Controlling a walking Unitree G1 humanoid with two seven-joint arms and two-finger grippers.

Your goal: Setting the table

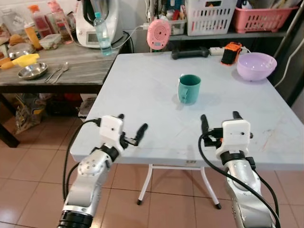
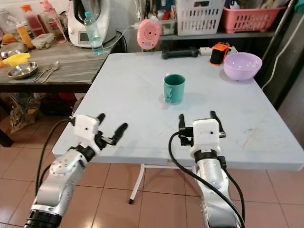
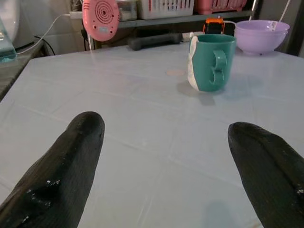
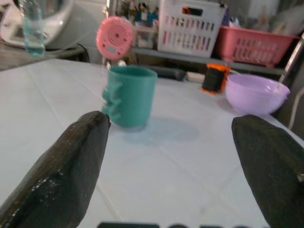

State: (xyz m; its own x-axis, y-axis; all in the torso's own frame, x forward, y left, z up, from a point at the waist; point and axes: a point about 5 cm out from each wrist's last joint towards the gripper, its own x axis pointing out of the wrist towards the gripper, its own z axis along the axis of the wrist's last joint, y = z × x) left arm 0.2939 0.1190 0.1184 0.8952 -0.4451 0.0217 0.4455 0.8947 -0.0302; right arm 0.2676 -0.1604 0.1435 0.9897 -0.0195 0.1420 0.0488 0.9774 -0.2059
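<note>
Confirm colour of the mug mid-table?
Teal green mug, with a white patch on its side; clearest in the left wrist view.

The mug (image 1: pixel 189 89) stands mid-tabletop (image 1: pixel 142 95); the bowl (image 1: pixel 256 66) sits behind it to the right, near the far edge.

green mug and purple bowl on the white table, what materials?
Mug: likely plastic; matte teal, thick moulded handle, no glaze shine. Bowl: likely plastic; thin pale-lilac wall, soft satin sheen. Neither is certain from looks alone.
</note>
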